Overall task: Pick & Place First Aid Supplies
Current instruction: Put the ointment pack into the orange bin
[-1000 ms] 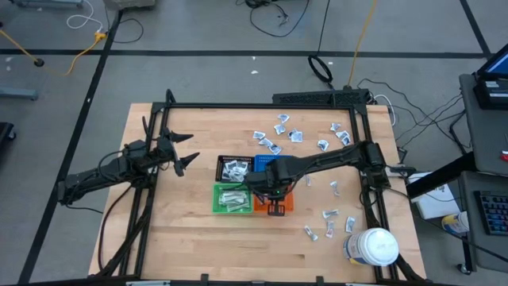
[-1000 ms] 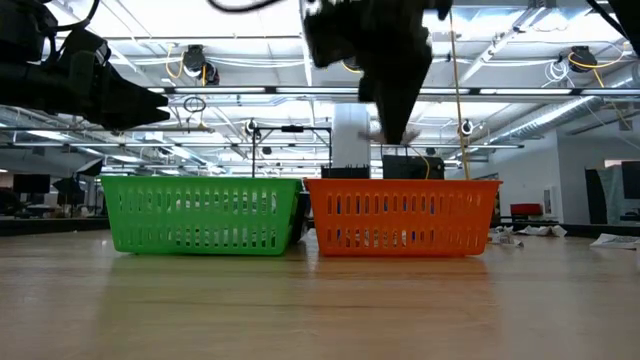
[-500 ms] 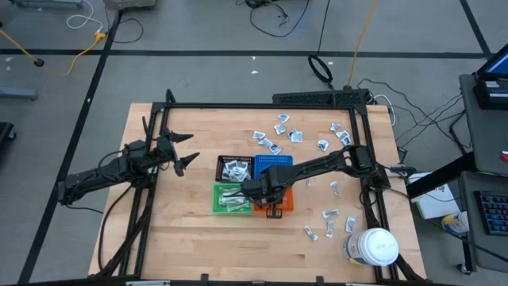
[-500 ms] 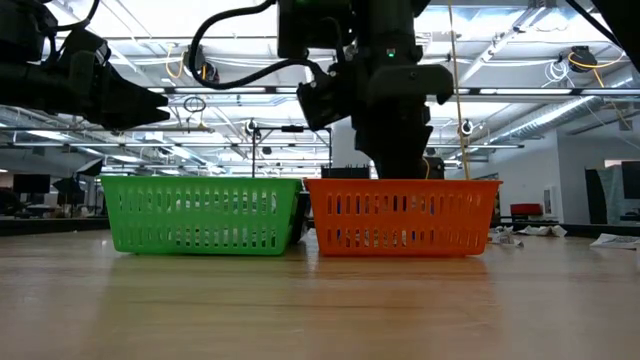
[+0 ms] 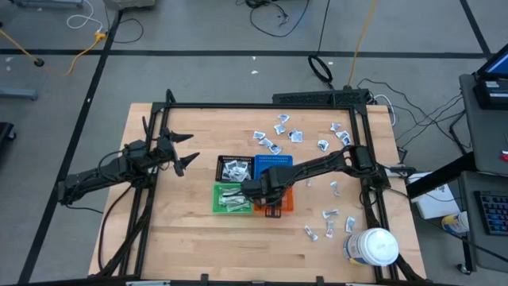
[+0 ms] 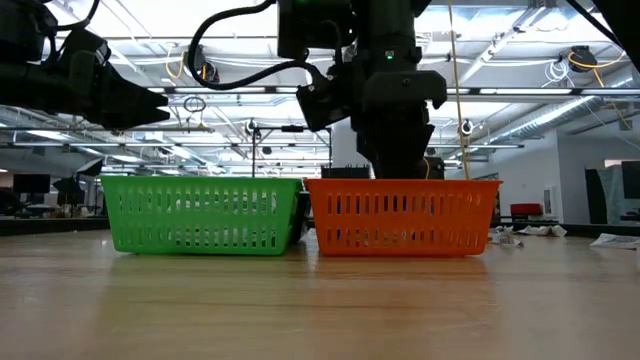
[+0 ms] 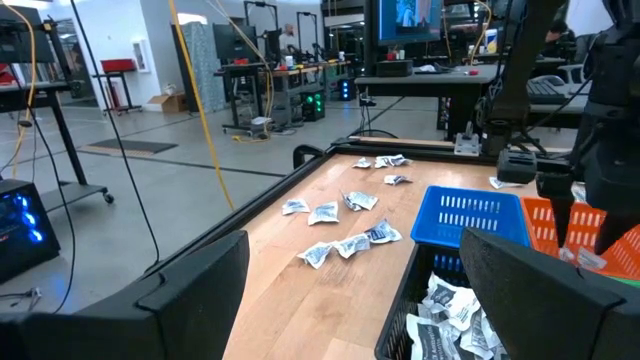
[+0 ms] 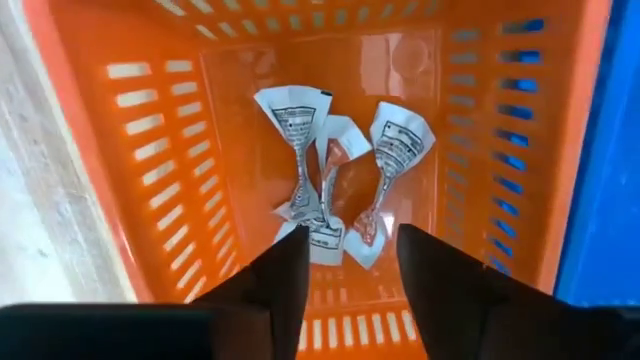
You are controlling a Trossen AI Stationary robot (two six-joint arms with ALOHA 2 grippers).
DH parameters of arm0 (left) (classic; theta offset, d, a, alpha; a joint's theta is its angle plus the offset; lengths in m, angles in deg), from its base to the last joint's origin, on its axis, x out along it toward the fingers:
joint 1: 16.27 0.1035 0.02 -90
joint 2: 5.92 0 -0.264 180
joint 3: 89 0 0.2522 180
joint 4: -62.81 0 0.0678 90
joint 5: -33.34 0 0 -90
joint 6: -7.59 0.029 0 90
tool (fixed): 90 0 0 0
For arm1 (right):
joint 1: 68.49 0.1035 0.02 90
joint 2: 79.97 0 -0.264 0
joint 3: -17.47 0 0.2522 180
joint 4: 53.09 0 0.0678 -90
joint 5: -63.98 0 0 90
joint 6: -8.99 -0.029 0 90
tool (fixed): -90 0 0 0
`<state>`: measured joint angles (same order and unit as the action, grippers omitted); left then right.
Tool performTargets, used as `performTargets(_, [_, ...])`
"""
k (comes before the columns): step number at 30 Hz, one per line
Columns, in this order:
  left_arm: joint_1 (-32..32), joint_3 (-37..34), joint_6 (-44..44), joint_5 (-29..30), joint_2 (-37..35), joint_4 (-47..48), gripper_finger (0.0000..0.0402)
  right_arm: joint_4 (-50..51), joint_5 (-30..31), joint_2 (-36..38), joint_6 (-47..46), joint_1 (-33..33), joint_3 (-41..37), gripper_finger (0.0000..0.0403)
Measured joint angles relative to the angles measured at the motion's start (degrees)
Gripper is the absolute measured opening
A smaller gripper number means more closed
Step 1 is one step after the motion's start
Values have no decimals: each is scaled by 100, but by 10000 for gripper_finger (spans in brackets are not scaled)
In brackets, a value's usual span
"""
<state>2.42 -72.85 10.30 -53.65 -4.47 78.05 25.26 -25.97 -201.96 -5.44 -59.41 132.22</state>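
My right gripper [image 8: 350, 270] points straight down into the orange bin [image 5: 287, 203], its fingers apart with nothing between them. Three white wrapped packets [image 8: 300, 130], [image 8: 400, 145], [image 8: 330, 190] lie on the bin's floor below the fingertips. In the low view the orange wall [image 6: 400, 215] hides the fingers. More first aid supplies lie loose on the table at the far right [image 5: 279, 131] and near right [image 5: 329, 216]. My left gripper [image 5: 186, 152] waits open and level over the table's left part.
A green bin [image 5: 230, 199] with packets stands left of the orange one. Behind them are a black bin [image 5: 235, 168] with packets and a blue bin [image 5: 274, 164]. A large white jar [image 5: 373, 246] stands at the near right corner. A black frame [image 5: 262, 106] borders the table.
My right gripper has gone down from above the orange bin until its fingers are inside it, then stayed there. The bins have not moved.
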Motion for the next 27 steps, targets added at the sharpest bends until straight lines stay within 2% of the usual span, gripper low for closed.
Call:
performTargets(8, [0,0,-2,-2,0,2,365,57,-7,403,-1123,0,-2,149])
performTargets(20, [0,0,1,-2,-2,0,365,337,-11,641,-3555,0,-2,139])
performTargets(27, [2,0,-2,0,-2,0,365,565,5,642,-3942,241,-2,139])
